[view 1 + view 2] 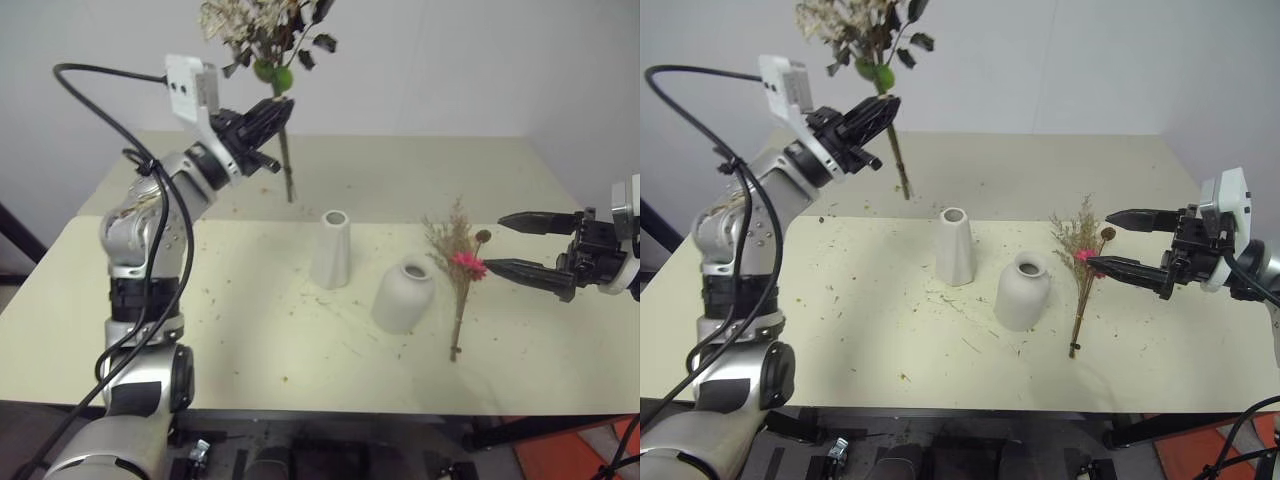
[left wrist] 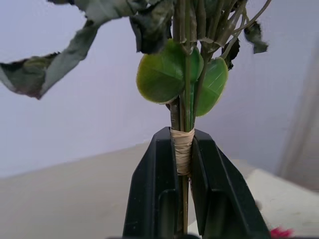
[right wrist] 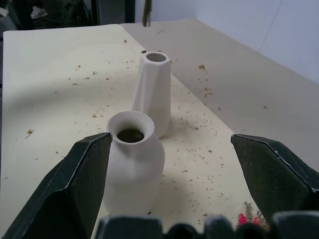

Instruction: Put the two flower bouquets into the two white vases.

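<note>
The left end effector (image 1: 272, 118) is clamped on the cream-white feathery bouquet (image 1: 262, 30); keep its stem vertical above the tall tapered white ceramic vase (image 1: 332, 250). The right end effector (image 1: 515, 245), jaws apart, waits at three o'clock of the tan-and-pink bouquet (image 1: 458, 265) lying on the desk (image 1: 250, 330).

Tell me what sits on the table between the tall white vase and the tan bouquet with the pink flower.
The squat white vase stands between the tall white vase and the tan bouquet, as seen in both eye views.

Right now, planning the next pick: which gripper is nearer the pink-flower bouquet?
Right. The right gripper hovers open beside the pink-flower bouquet; the left gripper is across the table, raised.
</note>
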Controlling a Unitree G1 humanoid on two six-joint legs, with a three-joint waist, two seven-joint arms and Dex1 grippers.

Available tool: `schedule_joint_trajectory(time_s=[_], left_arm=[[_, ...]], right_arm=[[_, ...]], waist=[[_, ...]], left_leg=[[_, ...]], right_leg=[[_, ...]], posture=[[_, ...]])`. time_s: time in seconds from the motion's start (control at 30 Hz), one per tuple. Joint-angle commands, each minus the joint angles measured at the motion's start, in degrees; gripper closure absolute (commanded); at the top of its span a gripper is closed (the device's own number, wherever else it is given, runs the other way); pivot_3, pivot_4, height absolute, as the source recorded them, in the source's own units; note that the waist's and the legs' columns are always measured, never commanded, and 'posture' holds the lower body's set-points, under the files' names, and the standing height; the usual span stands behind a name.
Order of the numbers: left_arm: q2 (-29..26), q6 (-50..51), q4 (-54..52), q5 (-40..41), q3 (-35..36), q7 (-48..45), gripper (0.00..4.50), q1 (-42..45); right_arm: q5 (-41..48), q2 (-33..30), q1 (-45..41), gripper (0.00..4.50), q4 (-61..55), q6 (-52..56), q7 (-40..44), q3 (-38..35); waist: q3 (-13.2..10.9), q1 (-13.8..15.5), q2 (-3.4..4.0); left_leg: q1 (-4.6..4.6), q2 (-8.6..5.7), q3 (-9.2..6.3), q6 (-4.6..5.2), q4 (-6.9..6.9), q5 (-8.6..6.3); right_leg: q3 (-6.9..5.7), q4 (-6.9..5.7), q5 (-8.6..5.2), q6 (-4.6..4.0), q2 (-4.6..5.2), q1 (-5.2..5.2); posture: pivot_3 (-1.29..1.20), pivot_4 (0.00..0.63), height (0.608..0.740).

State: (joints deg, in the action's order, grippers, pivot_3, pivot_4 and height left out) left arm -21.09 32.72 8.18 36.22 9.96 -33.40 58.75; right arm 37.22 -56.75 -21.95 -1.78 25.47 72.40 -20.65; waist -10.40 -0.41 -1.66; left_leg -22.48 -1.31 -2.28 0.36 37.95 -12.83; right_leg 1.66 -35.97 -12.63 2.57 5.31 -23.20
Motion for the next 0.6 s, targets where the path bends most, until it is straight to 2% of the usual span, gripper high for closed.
schedule_joint_trajectory(time_s=[0.03,0.27,0.6], left_arm=[[2.2,-2.6,1.2,0.8,-0.7,-3.9,4.37,2.8],[7.6,-2.5,2.5,0.6,-2.3,-6.2,4.37,3.2],[6.5,-3.6,4.4,-2.0,-2.7,-7.6,4.37,4.4]], right_arm=[[1.1,-1.5,0.1,0.00,-2.0,0.3,0.0,-2.4],[2.0,-1.5,3.4,0.00,-5.4,1.3,-1.3,-5.3],[2.7,-0.5,4.7,0.00,-7.0,1.7,-4.0,-6.9]], waist=[[0.0,0.0,0.00],[0.0,-0.3,-0.02],[0.0,-0.3,-0.02]], left_leg=[[-0.01,0.01,0.00,0.01,0.00,-0.01],[-0.03,0.04,0.01,0.04,0.00,-0.02],[0.02,0.06,0.03,0.04,0.00,-0.02]], right_leg=[[0.00,0.01,0.00,0.00,0.00,0.00],[0.01,0.01,0.00,0.03,-0.03,-0.03],[0.03,-0.03,0.00,0.05,-0.06,-0.02]], posture=[[0.00,0.150,0.740],[0.00,0.150,0.740],[0.00,0.150,0.740]])
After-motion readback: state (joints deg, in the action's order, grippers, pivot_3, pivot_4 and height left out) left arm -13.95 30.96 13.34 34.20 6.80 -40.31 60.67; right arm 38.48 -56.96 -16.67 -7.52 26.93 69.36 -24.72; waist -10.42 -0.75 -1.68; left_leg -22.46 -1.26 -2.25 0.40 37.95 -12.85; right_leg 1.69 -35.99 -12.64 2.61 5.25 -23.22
